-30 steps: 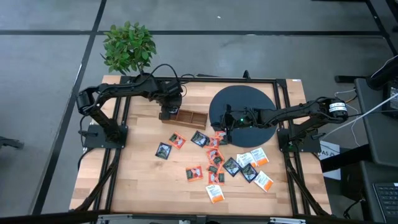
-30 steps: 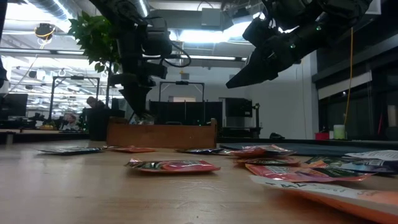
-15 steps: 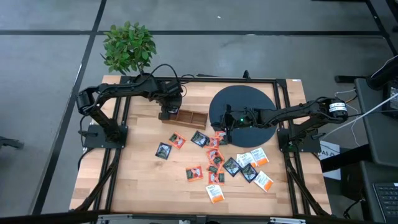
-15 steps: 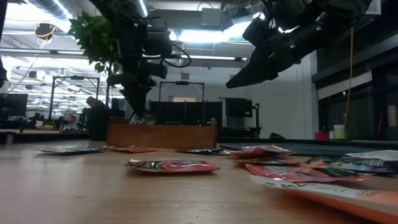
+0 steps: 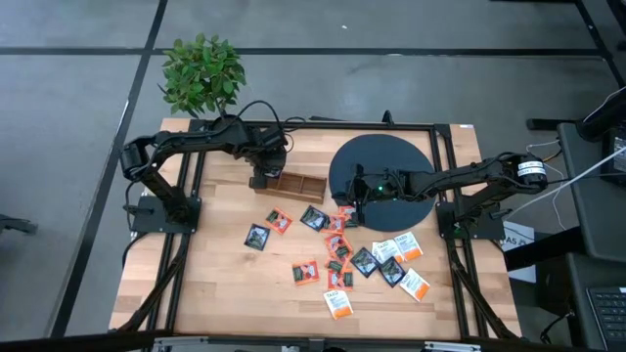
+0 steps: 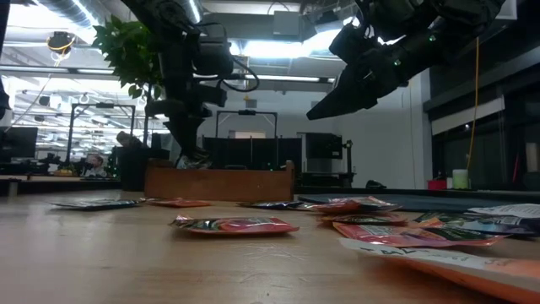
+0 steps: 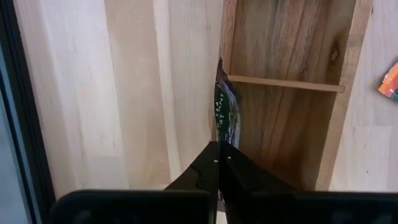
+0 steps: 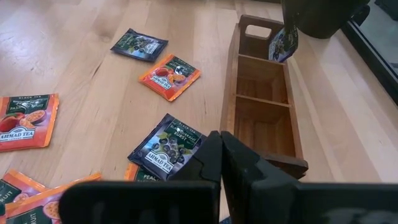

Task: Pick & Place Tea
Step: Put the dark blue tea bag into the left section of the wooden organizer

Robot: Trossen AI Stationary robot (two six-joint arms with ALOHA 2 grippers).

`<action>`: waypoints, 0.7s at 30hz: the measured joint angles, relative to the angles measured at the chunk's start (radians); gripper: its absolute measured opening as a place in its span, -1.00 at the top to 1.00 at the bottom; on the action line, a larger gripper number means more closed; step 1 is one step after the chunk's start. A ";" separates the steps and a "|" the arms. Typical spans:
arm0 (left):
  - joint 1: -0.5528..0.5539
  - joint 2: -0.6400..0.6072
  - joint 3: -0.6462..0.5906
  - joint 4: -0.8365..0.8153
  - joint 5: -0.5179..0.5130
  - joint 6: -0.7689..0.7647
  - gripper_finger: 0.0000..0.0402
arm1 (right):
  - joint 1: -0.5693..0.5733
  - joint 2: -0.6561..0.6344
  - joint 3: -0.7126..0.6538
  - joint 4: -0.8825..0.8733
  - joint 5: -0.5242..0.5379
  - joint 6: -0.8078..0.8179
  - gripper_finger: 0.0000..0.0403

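A long wooden compartment tray [image 5: 293, 186] lies at the table's far middle. My left gripper [image 5: 259, 179] points steeply down over the tray's left end compartment [image 7: 280, 43] and is shut on a dark tea sachet [image 8: 283, 43]. Several more tea sachets [image 5: 337, 249], dark, red-orange and white with orange, lie flat and scattered on the wood in front of the tray. My right gripper [image 5: 350, 210] hangs shut and holds nothing. It is above the sachets, by the near left rim of the black disc [image 5: 391, 161]. My left gripper pinches the dark sachet's upper edge [image 7: 225, 138] between its two fingers, coming from above. The sachet hangs edge-down and tilted below the fingers, beside the tray's end wall [image 8: 258, 28]. I cannot tell whether its lower edge touches the tray.
A potted plant [image 5: 201, 73] stands at the table's far left corner. The big black disc fills the far right. Black frame rails [image 5: 186, 196] run along the table's sides. Bare wood lies at the near left [image 5: 215, 293].
My left gripper has shut while staying in place over the tray's left end. My right arm has kept still.
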 joint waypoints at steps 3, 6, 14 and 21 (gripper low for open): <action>0.000 -0.022 0.000 -0.012 -0.002 -0.003 0.99 | 0.000 0.000 0.000 0.000 0.000 0.000 0.96; 0.000 -0.062 0.000 -0.012 -0.001 -0.007 0.99 | 0.000 0.000 0.000 -0.001 0.000 0.000 0.96; 0.000 -0.096 -0.002 -0.010 0.034 -0.054 0.99 | 0.000 0.000 0.000 -0.001 0.000 0.000 0.96; 0.000 -0.097 -0.049 0.037 0.025 -0.075 0.99 | 0.000 0.000 0.000 -0.002 0.000 0.000 0.96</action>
